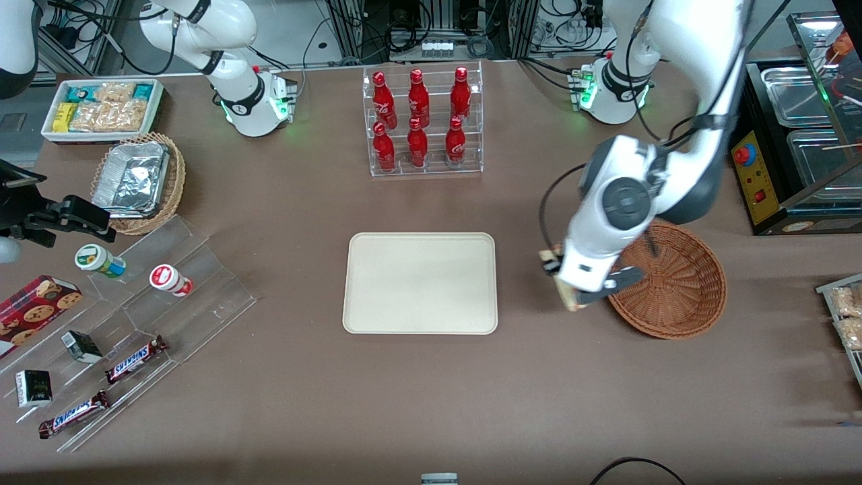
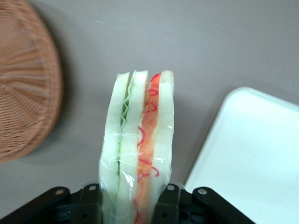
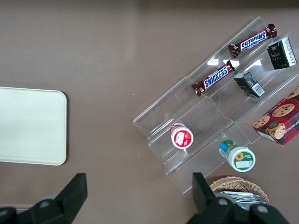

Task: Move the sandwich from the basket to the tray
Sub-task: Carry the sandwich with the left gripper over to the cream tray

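My left gripper (image 1: 571,283) hangs above the brown table between the basket (image 1: 680,283) and the tray (image 1: 421,283), close beside the basket's rim. It is shut on the sandwich (image 2: 138,144), a plastic-wrapped wedge of white bread with green and orange-red layers, pinched between both fingers (image 2: 164,205). In the front view only a pale edge of the sandwich (image 1: 569,296) shows under the wrist. The reddish-brown wicker basket (image 2: 23,88) looks empty inside. The cream tray (image 2: 252,158) has nothing on it.
A clear rack of red cola bottles (image 1: 423,121) stands farther from the front camera than the tray. Toward the parked arm's end lie a tan wicker basket with a foil container (image 1: 138,180), a white bin of snacks (image 1: 101,108) and acrylic steps with candy bars (image 1: 135,357).
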